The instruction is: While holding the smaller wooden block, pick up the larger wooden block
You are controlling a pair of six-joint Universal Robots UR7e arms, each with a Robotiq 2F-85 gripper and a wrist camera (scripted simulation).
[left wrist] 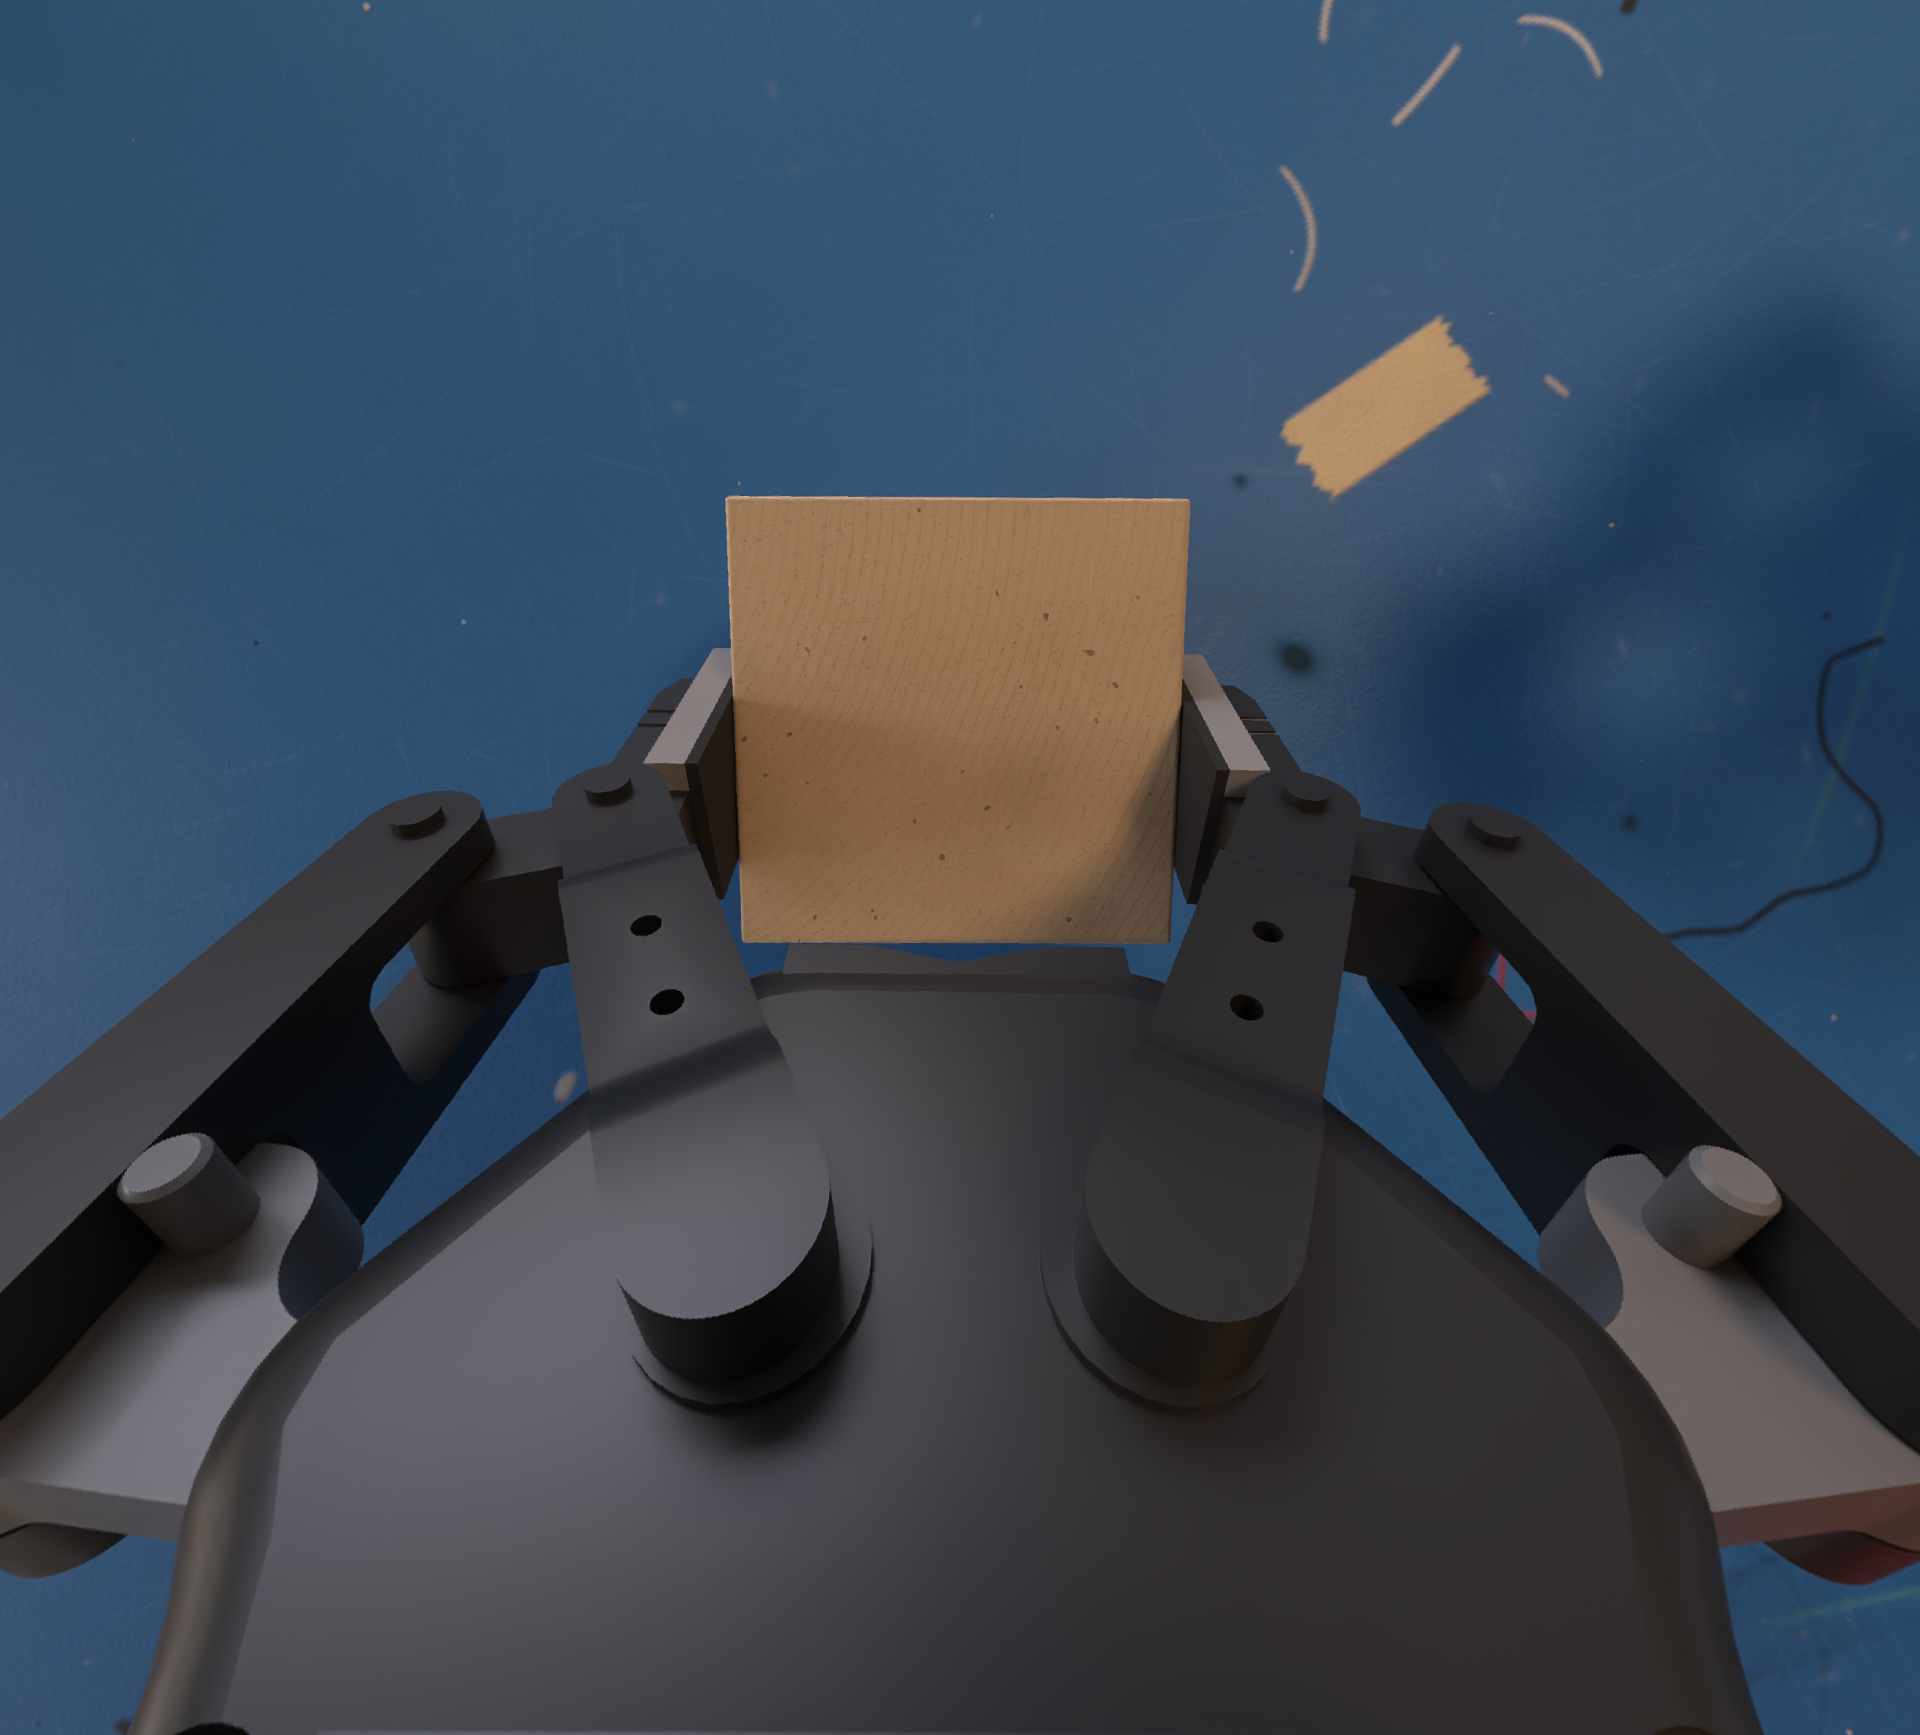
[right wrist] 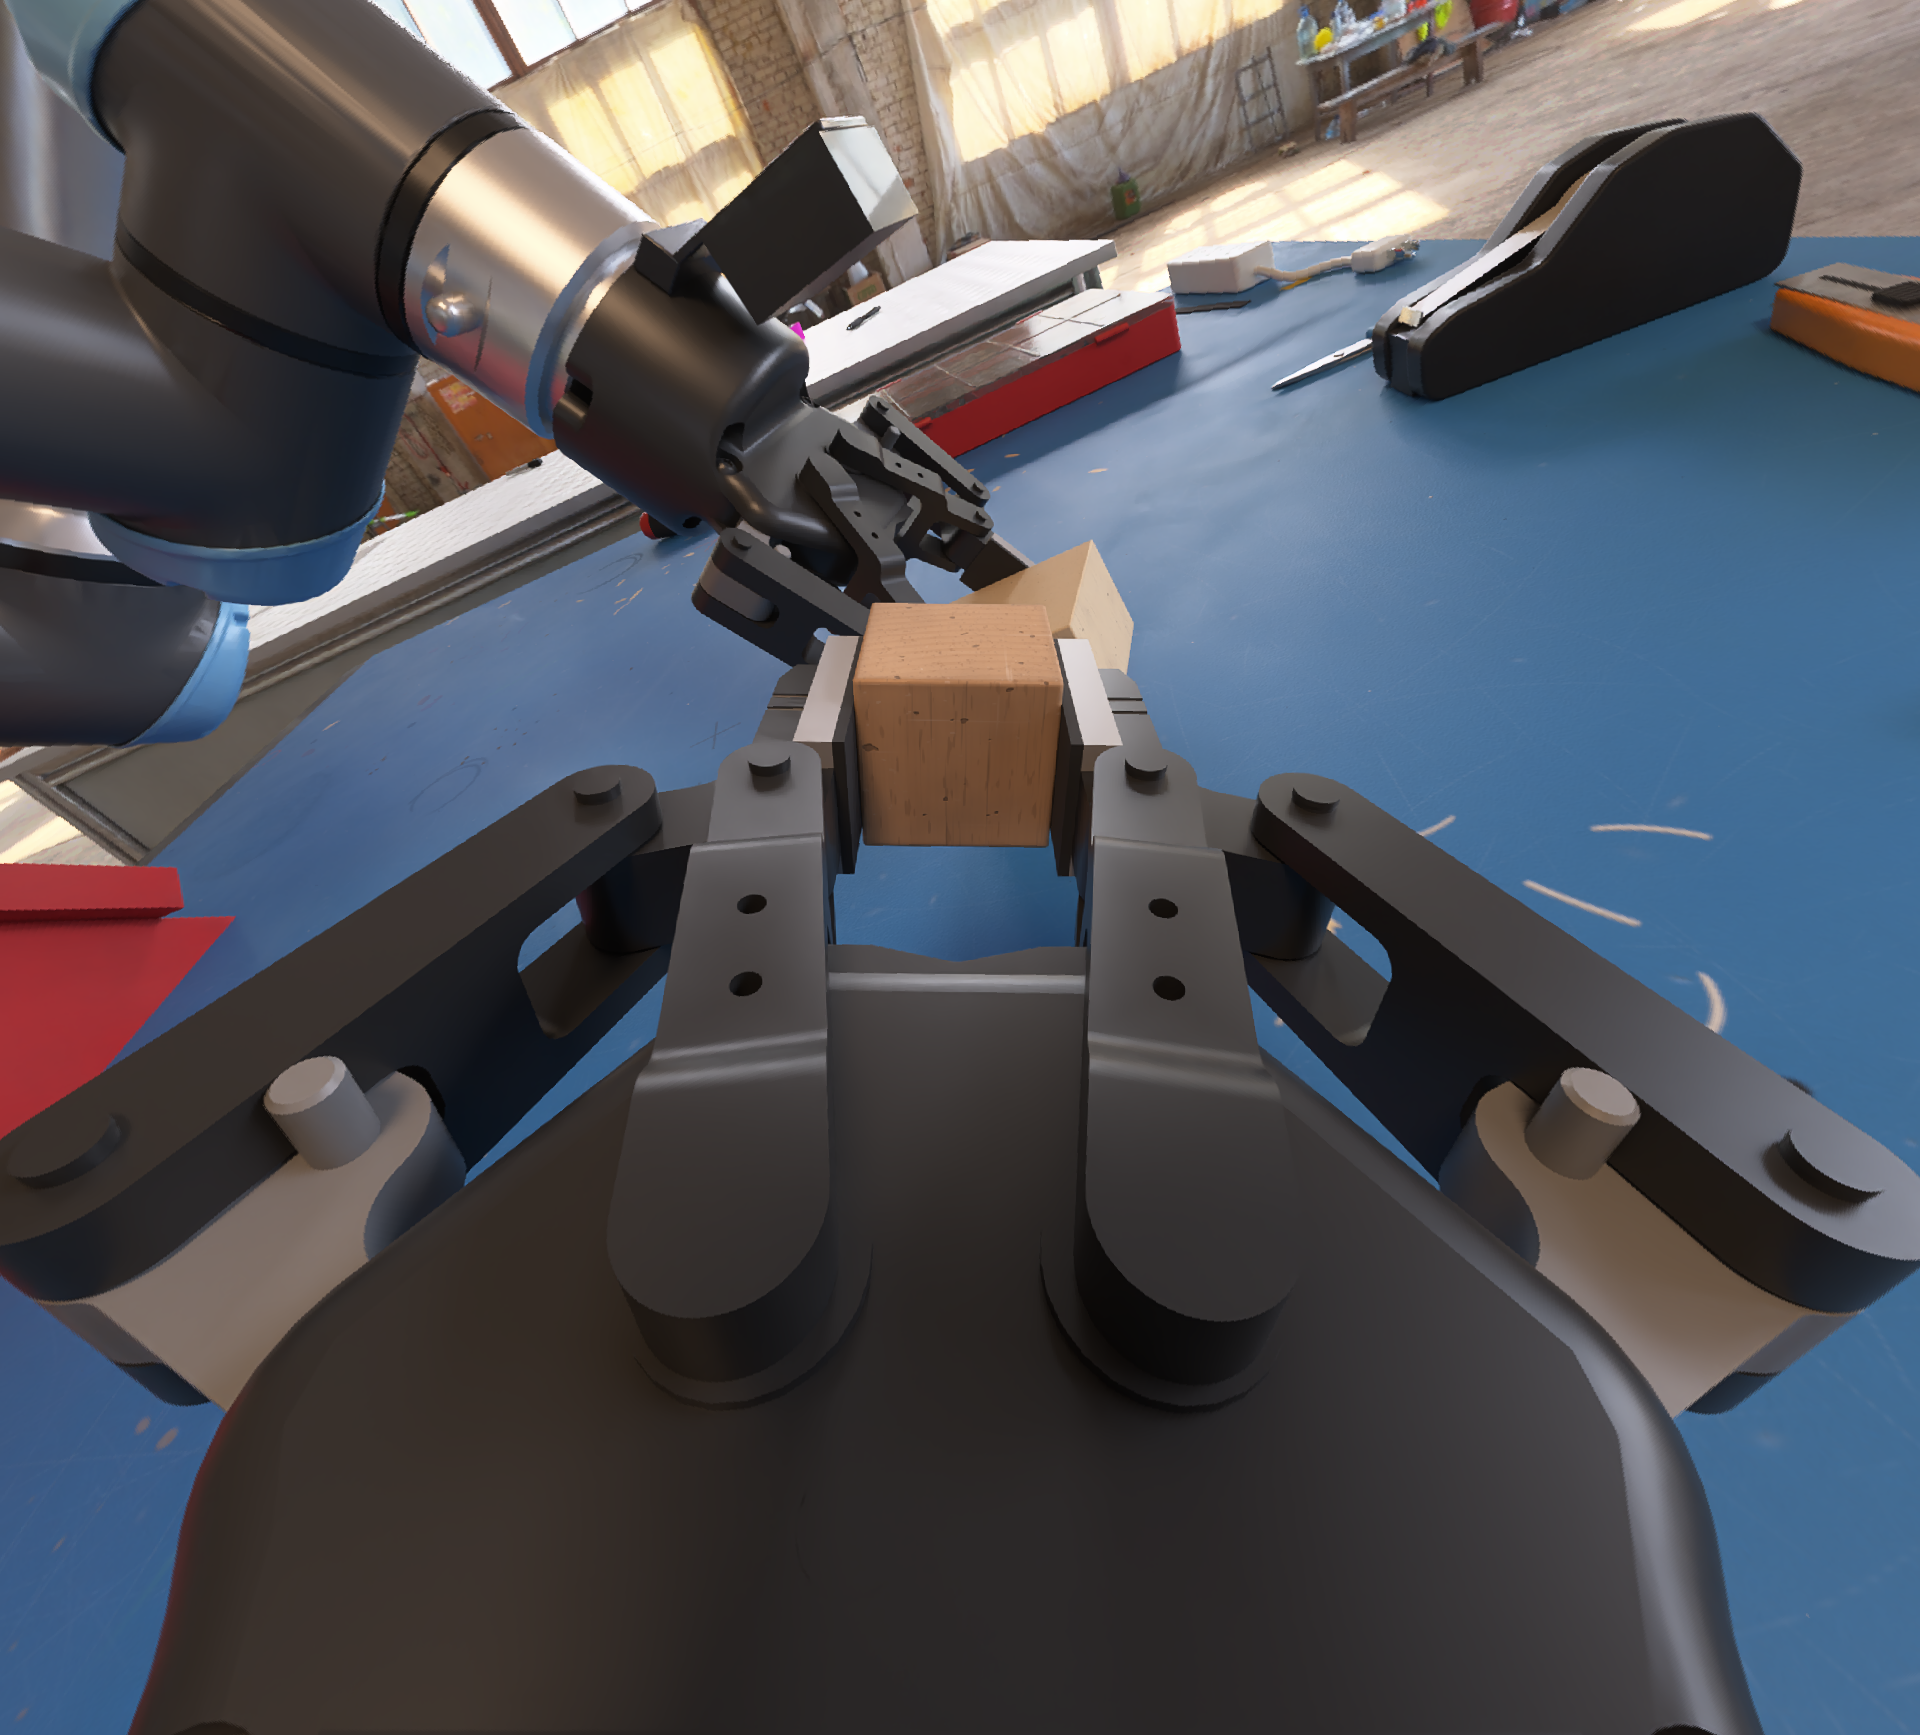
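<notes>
Left wrist view: left pincer (left wrist: 956,750) pinches the larger wooden block (left wrist: 956,709) between both pads, one pad flat on each side face, block square to the fingers and sticking out past the fingertips. Blue table (left wrist: 416,231) lies beyond it; block looks clear of the surface, though contact underneath is hidden, so I judge it lifted or about to be. Grip sits on the lower half of the block, probably because the block nearly fills the pincer's span and is seated deep toward the palm. Nearby on the table: a torn strip of tan tape (left wrist: 1387,407), a few pale curved shavings (left wrist: 1304,225), a thin black cable (left wrist: 1849,792) at the right edge, all well apart from the block. Right wrist view: right pincer (right wrist: 956,729) is clamped on the smaller wooden block (right wrist: 956,724), pads on its two side faces, held above the table (right wrist: 1455,594), likely kept up and out of the way while the other arm works. Just beyond it, the left pincer (right wrist: 997,558) on its arm angles down with the larger wooden block (right wrist: 1086,599) tilted at its tips, partly hidden behind the smaller one. Farther back: black tape dispenser (right wrist: 1600,262), scissors (right wrist: 1320,364), red-edged board (right wrist: 1039,360), orange box (right wrist: 1849,329).
</notes>
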